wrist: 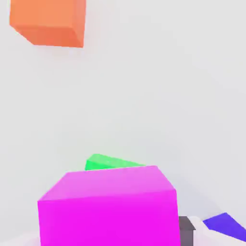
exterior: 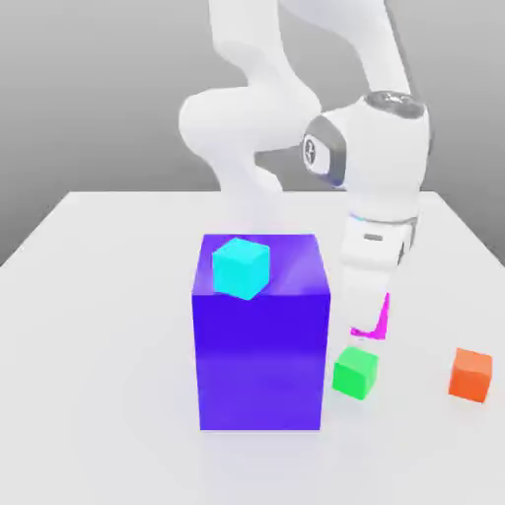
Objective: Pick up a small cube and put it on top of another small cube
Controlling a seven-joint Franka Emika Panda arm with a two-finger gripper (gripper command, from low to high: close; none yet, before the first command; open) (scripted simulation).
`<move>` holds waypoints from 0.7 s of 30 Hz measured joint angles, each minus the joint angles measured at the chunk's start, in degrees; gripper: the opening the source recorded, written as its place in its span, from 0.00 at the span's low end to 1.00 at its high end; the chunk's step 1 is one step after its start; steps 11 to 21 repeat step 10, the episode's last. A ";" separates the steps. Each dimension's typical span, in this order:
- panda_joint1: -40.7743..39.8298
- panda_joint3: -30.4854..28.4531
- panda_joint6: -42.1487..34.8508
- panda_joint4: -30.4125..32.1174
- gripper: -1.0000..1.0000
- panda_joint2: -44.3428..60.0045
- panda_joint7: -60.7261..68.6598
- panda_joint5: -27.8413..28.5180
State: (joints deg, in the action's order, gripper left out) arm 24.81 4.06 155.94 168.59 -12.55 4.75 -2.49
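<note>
Exterior view overlooks the table point(exterior: 118, 296); hand view looks down close.

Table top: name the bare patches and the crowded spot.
Bare: the table on the exterior view's left of the blue block, and the strip between green cube and orange cube. Crowded: around the magenta cube, beside block and green cube.

The magenta-pink cube point(wrist: 108, 209) sits nearest the camera, a green cube point(wrist: 103, 162) peeking out just behind it; an orange cube point(wrist: 48, 21) lies well apart at eleven o'clock
</note>
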 joint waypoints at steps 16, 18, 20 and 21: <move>-1.65 0.13 12.68 -0.29 1.00 12.96 -0.86 2.57; -1.65 0.13 12.68 -0.29 1.00 12.96 -0.86 2.57; -1.65 0.13 12.68 -0.29 1.00 12.96 -0.86 2.57; -1.65 0.13 12.68 -0.29 1.00 12.96 -0.86 2.57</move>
